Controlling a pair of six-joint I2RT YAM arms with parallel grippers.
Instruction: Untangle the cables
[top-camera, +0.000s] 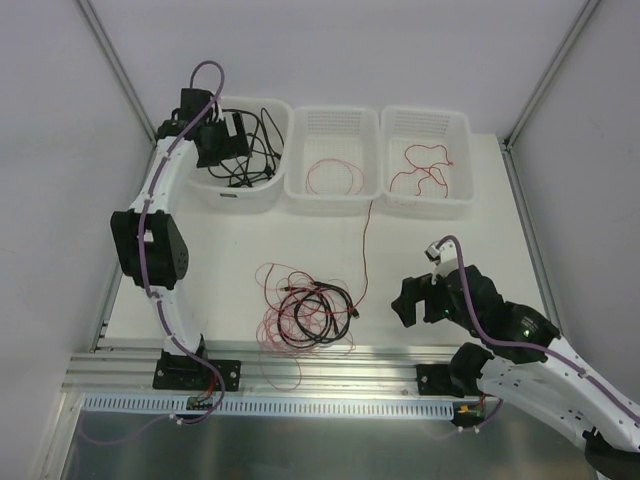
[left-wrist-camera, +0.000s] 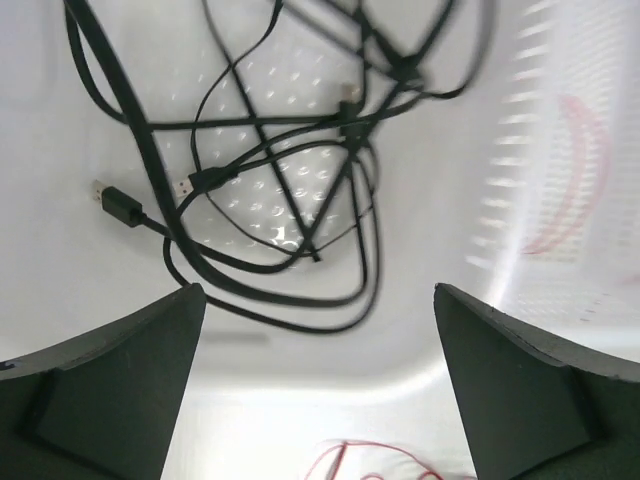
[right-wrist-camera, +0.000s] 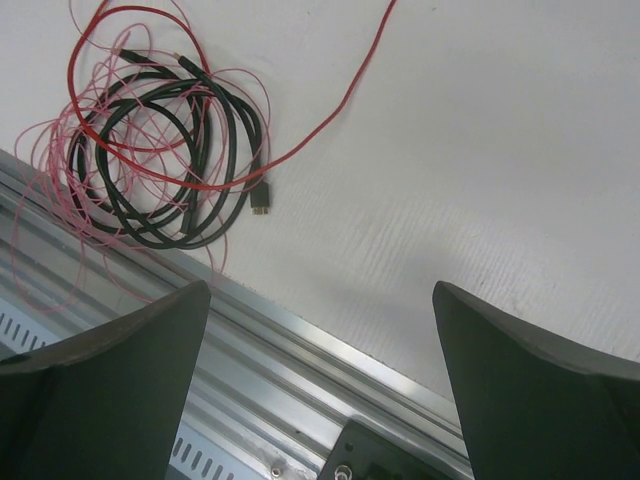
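knotted heap of black, red and thin pink cables on bench, just behind aluminium rail | right jaws gaping, empty, way nearer, further right along rail | left jaws spread, empty, far behind rail

robot lab cell, white panel walls, aluminium rail, three white baskets

High overhead view; wrist views close above cables
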